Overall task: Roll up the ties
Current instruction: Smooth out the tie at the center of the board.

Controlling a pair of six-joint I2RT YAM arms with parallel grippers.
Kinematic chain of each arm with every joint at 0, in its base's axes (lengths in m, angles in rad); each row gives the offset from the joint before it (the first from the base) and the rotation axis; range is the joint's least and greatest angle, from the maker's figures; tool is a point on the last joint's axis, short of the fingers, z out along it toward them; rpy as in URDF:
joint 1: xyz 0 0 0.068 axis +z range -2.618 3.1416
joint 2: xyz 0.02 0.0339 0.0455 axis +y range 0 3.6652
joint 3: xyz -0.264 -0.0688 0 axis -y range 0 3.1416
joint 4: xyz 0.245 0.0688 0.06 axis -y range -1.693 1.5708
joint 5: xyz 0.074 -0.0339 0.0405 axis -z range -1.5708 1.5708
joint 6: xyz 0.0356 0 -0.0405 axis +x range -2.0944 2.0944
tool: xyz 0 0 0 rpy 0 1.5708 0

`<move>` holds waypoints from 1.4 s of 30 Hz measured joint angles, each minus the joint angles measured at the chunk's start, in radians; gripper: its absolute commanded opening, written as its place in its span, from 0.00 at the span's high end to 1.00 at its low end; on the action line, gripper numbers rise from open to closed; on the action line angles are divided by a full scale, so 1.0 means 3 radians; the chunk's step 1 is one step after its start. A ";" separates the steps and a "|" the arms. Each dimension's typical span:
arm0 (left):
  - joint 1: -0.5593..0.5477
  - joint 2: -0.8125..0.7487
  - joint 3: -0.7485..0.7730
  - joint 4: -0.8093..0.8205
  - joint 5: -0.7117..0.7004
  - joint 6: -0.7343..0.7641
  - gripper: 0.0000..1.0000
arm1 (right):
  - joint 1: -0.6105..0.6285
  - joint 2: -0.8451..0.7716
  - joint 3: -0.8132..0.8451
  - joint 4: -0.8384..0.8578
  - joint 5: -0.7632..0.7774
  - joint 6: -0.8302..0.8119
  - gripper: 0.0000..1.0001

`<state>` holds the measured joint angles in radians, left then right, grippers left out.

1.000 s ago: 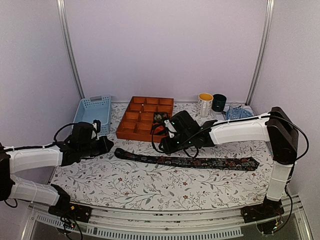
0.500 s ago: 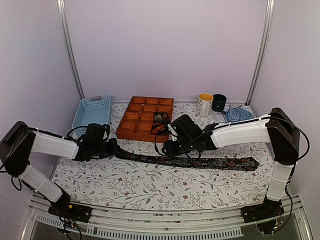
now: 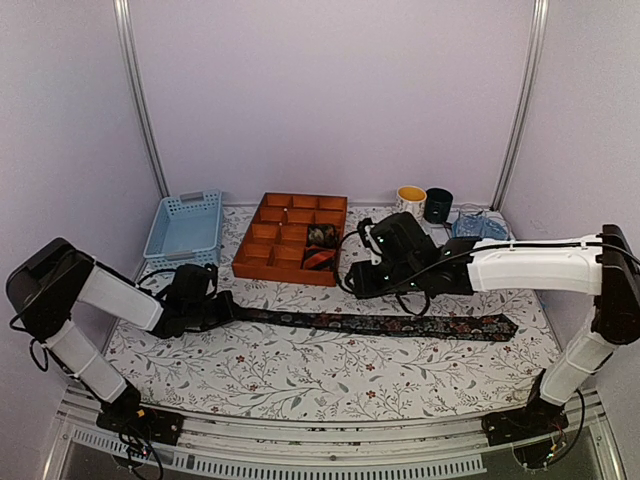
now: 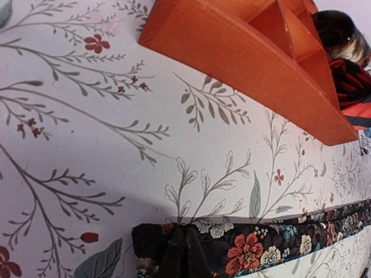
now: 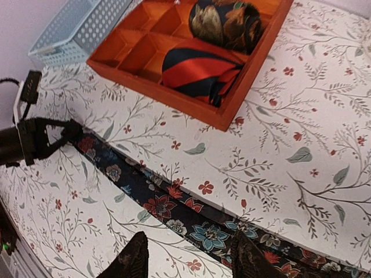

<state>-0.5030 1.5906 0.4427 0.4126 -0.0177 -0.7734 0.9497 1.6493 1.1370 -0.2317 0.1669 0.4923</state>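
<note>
Orange tray (image 3: 270,273) by the far edge holds two rolled ties (image 5: 197,66); the flat tie (image 3: 400,325) stretches left-right mid-table. My right gripper (image 5: 191,263) hangs half open, empty, above it; my left gripper (image 3: 218,308) sits at its left end, presumably to start rolling, though I can't tell its grip

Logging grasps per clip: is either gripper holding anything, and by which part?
Right gripper open, holding nothing. Left gripper at the floral tie's narrow end; grip cannot be told.

Lab robot cell: plain walls (image 3: 330,100), aluminium posts (image 3: 143,110)
</note>
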 measured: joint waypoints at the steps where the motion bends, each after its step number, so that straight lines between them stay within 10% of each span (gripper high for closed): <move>1: 0.0000 -0.0033 -0.0042 0.0019 0.0000 -0.0004 1.00 | -0.0003 -0.0098 -0.0006 -0.0038 0.0062 0.0027 0.51; 6: 0.0000 -0.0234 -0.0174 -0.0069 -0.0022 0.0001 1.00 | -0.0235 -0.0752 -0.0116 -0.0395 0.0383 0.0320 0.51; 14: 0.0000 -0.0443 -0.0251 -0.0198 -0.0093 0.0009 1.00 | -0.1900 -0.1818 -0.1270 -0.0876 0.0244 0.0877 0.58; 42: -0.0406 -0.0463 -0.0440 0.0003 -0.0346 -0.0083 1.00 | -0.3404 -0.1239 -0.2038 -0.0431 -0.0743 0.1141 0.60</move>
<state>-0.6247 1.4517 0.3107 0.4133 -0.1215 -0.7982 -0.0715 1.2778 0.5255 -0.3611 -0.0559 0.8345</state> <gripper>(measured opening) 0.002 0.404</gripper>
